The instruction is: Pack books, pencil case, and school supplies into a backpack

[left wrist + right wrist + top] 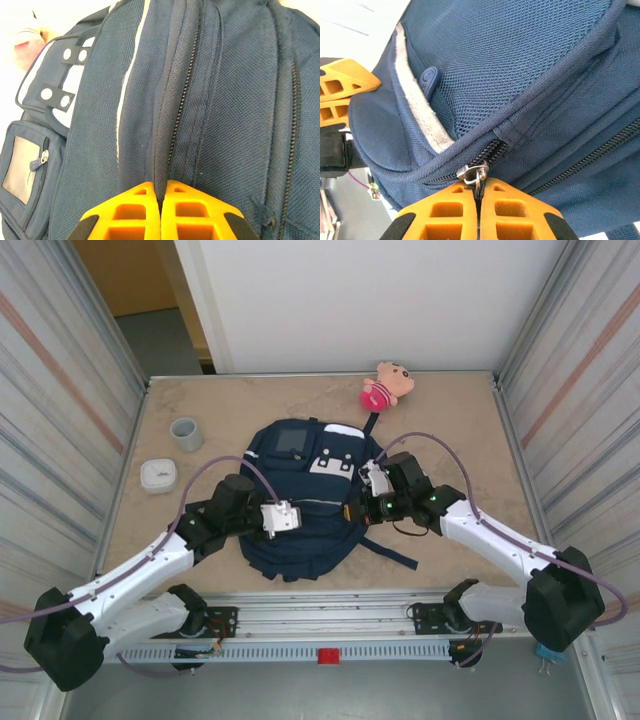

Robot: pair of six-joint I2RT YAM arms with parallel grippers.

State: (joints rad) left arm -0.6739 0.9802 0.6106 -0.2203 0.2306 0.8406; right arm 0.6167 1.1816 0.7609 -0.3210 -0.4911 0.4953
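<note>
The navy backpack (297, 502) lies flat in the middle of the table, its white patch (332, 464) toward the far side. My left gripper (160, 188) is shut on a fold of backpack fabric beside a zipper line (182, 100). At the bag's right side my right gripper (480, 186) is shut on the metal zipper pull (479, 175). From above, the left gripper (296, 516) and right gripper (356, 510) sit close together on the bag's near half. The left gripper's orange fingers (342, 82) show in the right wrist view. Books, pencil case and school supplies are out of view.
A pink-and-tan plush toy (386, 385) lies beyond the bag's top right. A grey cup (186, 434) and a white rounded box (158, 476) stand to the left. A dark strap (390, 552) trails off the bag's near right. Corrugated walls close both sides.
</note>
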